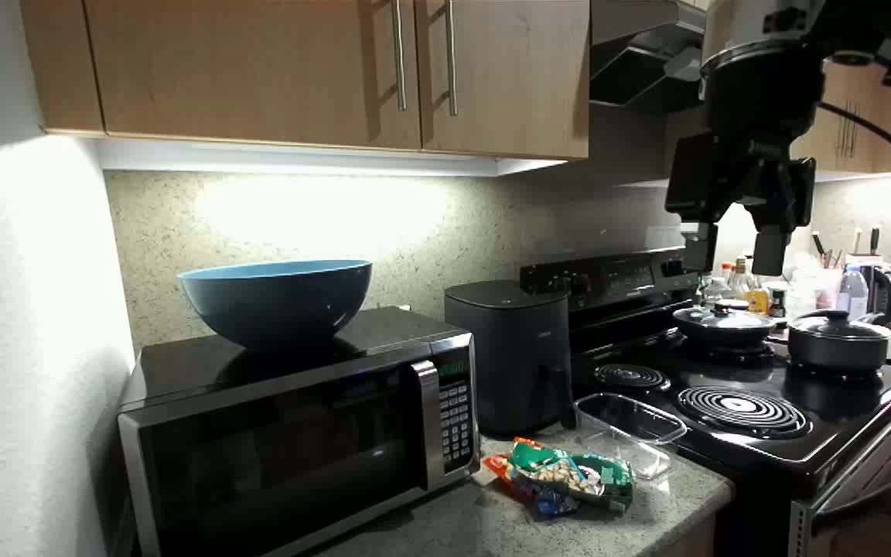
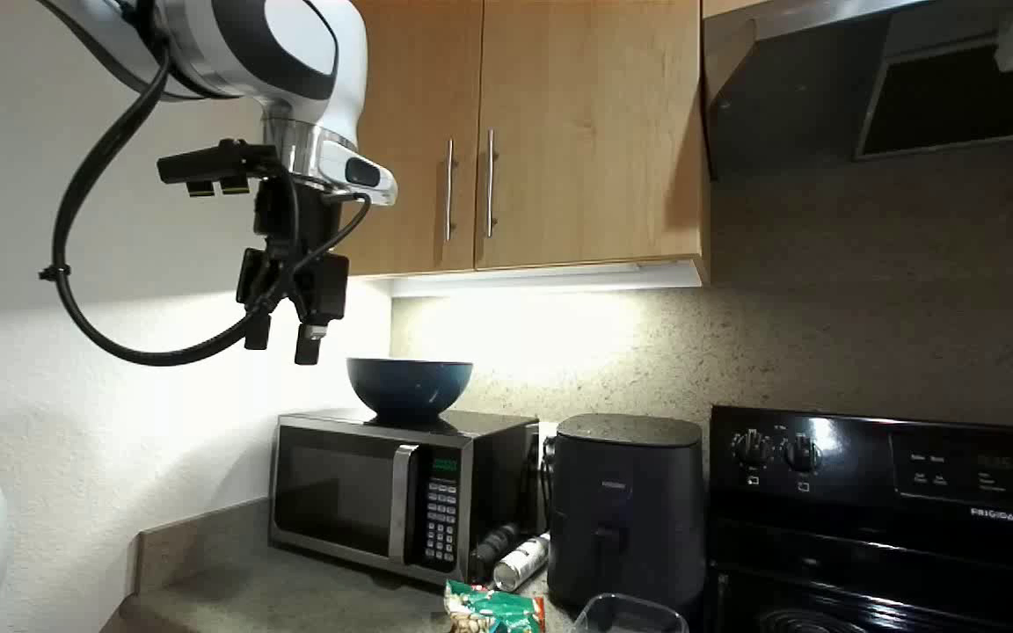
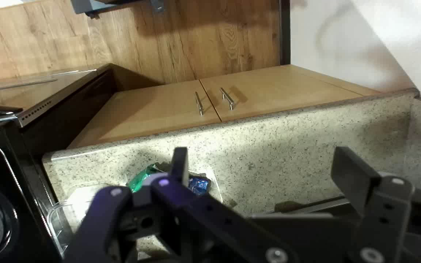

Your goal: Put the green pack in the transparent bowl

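Green pack [image 1: 569,473] likely light, soft, slippery; pinch across middle. Clear bowl [image 1: 635,449] just right. Gripper [image 1: 735,249] spread wide, empty.

Speckled counter [image 1: 445,530] carries microwave [image 1: 283,456], air fryer [image 1: 509,363], packets [image 1: 561,473], transparent bowl [image 1: 625,449].

Kitchen, black stove [image 1: 832,425] with coil burners [image 1: 745,410], 2 lidded pans [image 1: 840,352] on it, range hood [image 1: 627,73] above, microwave [image 1: 283,456] on speckled countertop [image 3: 269,149], wood-fronted cabinets [image 2: 590,132]

In the wrist view, blurred fingers [image 3: 179,166] partly hide the green pack [image 3: 141,178].
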Available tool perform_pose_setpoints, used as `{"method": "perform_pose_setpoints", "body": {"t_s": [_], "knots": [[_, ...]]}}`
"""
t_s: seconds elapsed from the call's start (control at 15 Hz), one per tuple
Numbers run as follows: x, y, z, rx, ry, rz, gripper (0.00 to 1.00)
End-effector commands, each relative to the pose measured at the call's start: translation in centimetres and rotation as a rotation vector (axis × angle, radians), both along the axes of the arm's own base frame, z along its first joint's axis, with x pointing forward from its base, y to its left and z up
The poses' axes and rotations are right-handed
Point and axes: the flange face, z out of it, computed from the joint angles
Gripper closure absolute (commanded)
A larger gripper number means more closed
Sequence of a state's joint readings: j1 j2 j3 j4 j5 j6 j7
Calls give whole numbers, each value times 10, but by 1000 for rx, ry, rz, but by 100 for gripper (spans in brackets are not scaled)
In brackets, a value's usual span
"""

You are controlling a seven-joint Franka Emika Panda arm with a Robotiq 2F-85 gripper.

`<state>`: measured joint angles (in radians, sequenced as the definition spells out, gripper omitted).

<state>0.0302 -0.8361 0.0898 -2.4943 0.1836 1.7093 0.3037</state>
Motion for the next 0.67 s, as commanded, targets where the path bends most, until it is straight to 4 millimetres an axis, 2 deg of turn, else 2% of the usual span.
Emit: {"method": "perform_pose_setpoints", "body": {"t_s": [0.0, 0.4, 0.6], "knots": [[0, 0, 1, 0, 1, 0, 0], [0, 0, 1, 0, 1, 0, 0], [9, -22, -6, 17, 39, -11, 0]]}}
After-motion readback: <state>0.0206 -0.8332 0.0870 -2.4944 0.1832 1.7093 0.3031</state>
